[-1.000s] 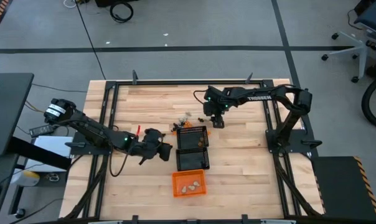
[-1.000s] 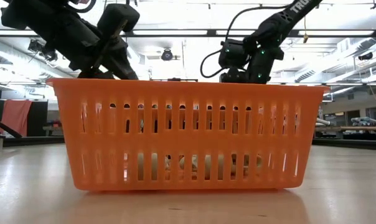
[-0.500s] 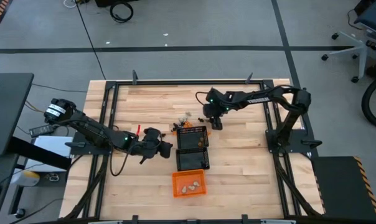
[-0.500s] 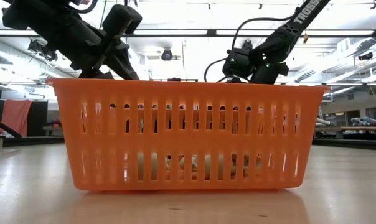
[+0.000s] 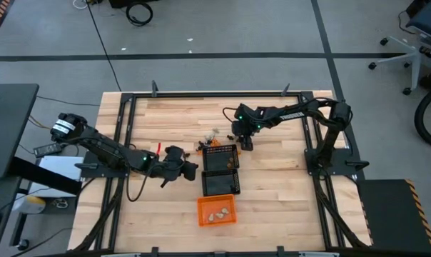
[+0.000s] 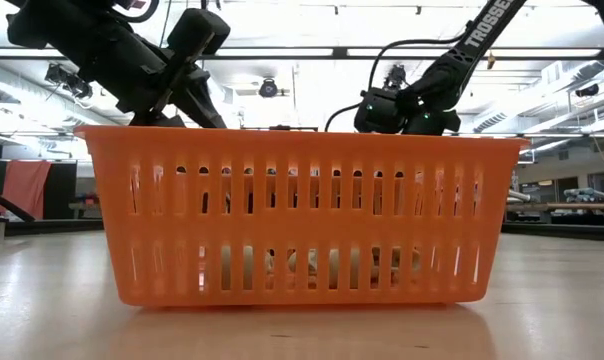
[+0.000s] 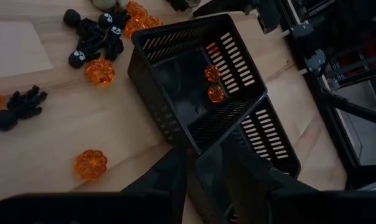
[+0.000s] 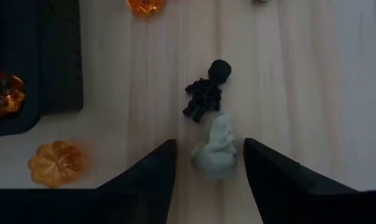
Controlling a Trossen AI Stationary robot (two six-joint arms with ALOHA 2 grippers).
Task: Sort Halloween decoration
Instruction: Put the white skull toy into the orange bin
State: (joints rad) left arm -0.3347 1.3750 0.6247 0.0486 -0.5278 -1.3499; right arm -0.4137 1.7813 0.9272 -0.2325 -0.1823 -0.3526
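Observation:
Tiny trinkets lie loose on the wood at the far black mesh basket (image 5: 220, 157): black ones (image 7: 91, 37), orange pumpkins (image 7: 99, 71), and a cream-white ghost (image 8: 216, 152) beside a black figure (image 8: 206, 93). Two orange pumpkins (image 7: 213, 84) lie inside that basket. Cream pieces (image 6: 312, 265) sit in the orange basket (image 5: 200, 211). My right gripper (image 5: 246, 144) is open and low over the table at that basket's right side. Its fingers stand on either side of the ghost (image 8: 208, 144) without touching it. My left gripper (image 5: 193, 171) is open, close beside the black baskets' left side.
A second black mesh basket (image 5: 220, 183) stands against the first, on its near side, and the orange basket sits nearer still. In the low view the orange basket (image 6: 302, 215) blocks most of the table. Bare wood lies to the left and right of the baskets.
My right arm has lowered and stretched flatter, bringing its gripper down toward the table beside the far black basket and slightly toward the left edge.

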